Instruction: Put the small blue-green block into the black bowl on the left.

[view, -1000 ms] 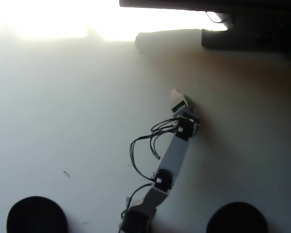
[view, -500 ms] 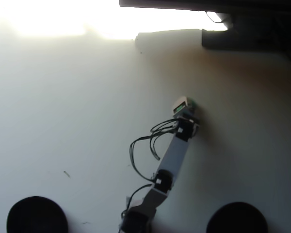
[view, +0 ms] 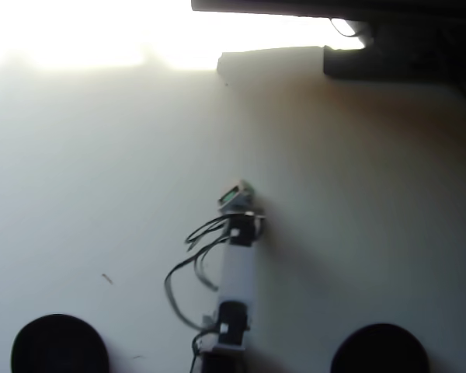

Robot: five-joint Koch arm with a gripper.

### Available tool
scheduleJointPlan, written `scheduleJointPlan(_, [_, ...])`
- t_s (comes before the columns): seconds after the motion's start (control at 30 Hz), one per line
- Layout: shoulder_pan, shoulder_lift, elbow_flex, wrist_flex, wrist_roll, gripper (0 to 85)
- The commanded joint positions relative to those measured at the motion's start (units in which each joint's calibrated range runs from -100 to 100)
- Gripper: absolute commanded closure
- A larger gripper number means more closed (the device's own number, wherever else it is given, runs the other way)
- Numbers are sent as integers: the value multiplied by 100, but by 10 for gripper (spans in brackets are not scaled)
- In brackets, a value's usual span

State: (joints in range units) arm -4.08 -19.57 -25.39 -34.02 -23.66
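Going from left to right across the overhead view, we first meet the black bowl [view: 59, 344] at the lower left corner, partly cut by the bottom edge. It sits where it sat in both earlier frames. The white table [view: 101, 171] around it is bare apart from a small dark mark, and the top left is washed out by bright light.

Near the middle we find the arm [view: 238, 268], and here is the main change. A second ago it leaned up and to the right, with its tip well to the right of centre. Now it points almost straight up the picture, its tip has swung left and drawn back toward the base, and the black cables [view: 188, 264] loop out on its left side.

At the tip is the gripper [view: 234, 194], and a patch of green shows in it, which we take to be the small blue-green block [view: 230, 197]. It travelled with the tip across the frames, so the gripper appears closed around the block, though the jaws themselves are too small and blurred to read clearly. We cannot tell how high it hangs over the table.

Further right, the second black bowl [view: 380, 349] rests at the lower edge, unmoved. Dark equipment [view: 396, 47] fills the top right corner.
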Motion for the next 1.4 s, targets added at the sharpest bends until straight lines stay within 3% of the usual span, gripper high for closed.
scheduleJointPlan(0.0, [386, -1048, -132, -250, 464, 824])
scheduleJointPlan(0.37, [2413, -3180, -455, -1937, 2134, 825])
scheduleJointPlan(0.5, [3258, -3147, 155, -2739, 2696, 825])
scheduleJointPlan(0.63, [3780, -2687, 820, -3242, 3111, 825])
scheduleJointPlan(0.93, [4728, -1380, 2484, -3947, 3394, 819])
scheduleJointPlan(1.03, [5065, -834, 3177, -4053, 3810, 821])
scheduleJointPlan(1.37, [5709, 259, 4517, -4466, 3726, 821])
